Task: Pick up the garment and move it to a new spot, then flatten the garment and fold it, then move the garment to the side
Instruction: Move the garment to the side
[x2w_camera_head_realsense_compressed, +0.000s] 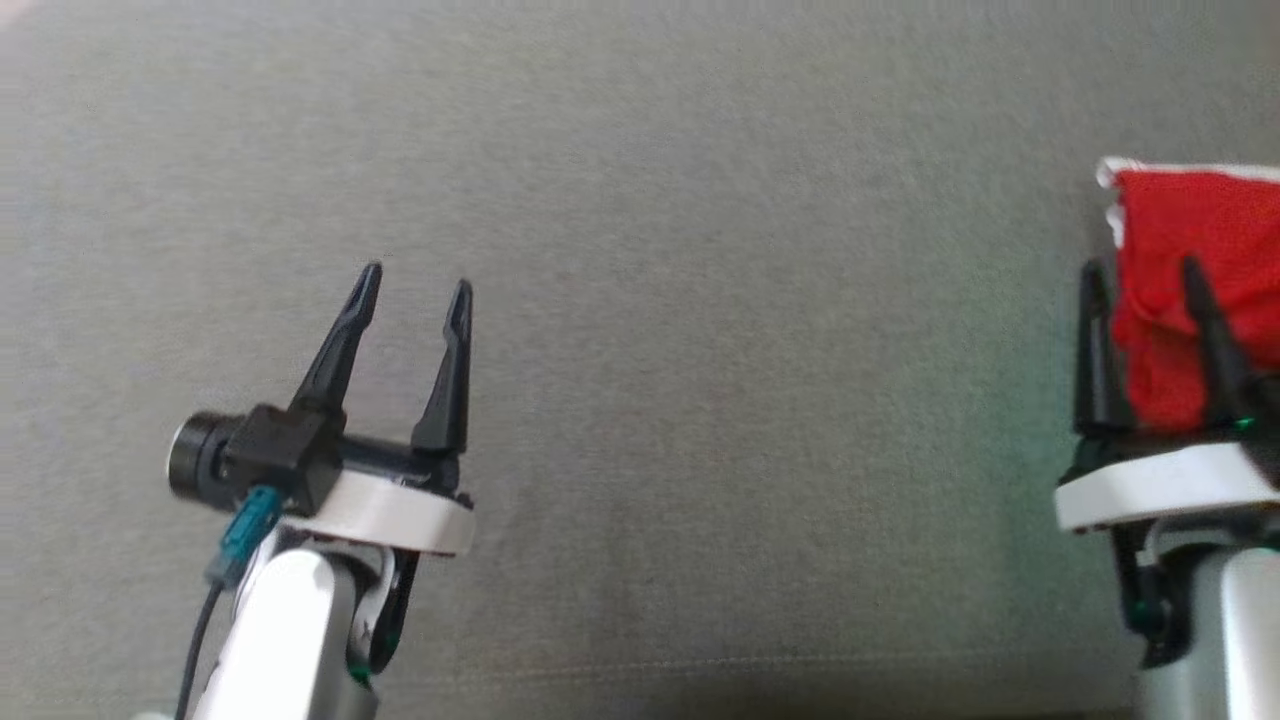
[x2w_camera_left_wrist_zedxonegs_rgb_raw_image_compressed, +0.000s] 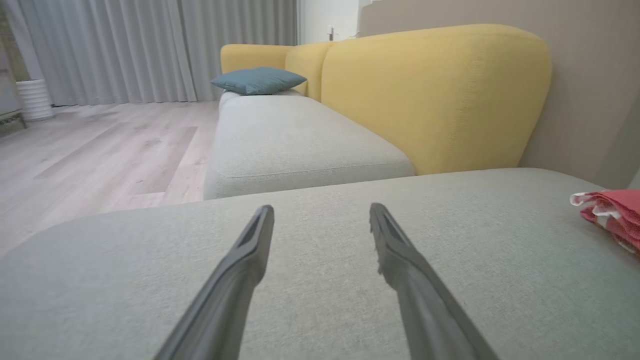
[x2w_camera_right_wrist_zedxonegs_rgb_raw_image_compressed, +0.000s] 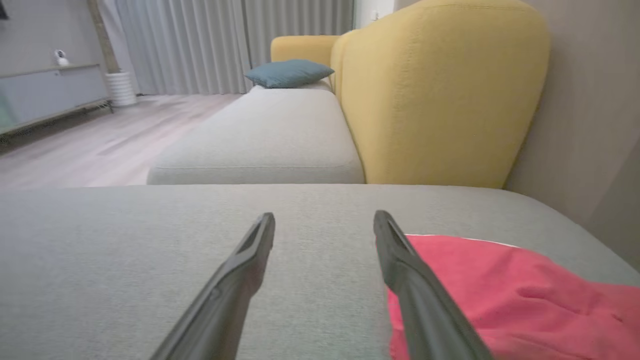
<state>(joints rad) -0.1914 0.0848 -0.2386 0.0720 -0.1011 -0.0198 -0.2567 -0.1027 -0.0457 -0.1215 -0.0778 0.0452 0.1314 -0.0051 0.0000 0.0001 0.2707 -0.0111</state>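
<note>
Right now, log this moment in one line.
left gripper: open | right gripper: open, at garment | garment: lying on sofa seat

Nubbly red garment (x2w_camera_head_realsense_compressed: 1190, 260), matt woven cushion (x2w_camera_head_realsense_compressed: 640, 200)

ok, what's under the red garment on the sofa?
The garment lies on the gray seat cushion, which shows beside and beyond it. The patch of cushion directly beneath is covered, so whether anything else sits under it cannot be told.

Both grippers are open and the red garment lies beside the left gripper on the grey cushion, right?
No: the red garment lies beside the right gripper, not the left gripper; the head view shows it. The rest holds.
</note>
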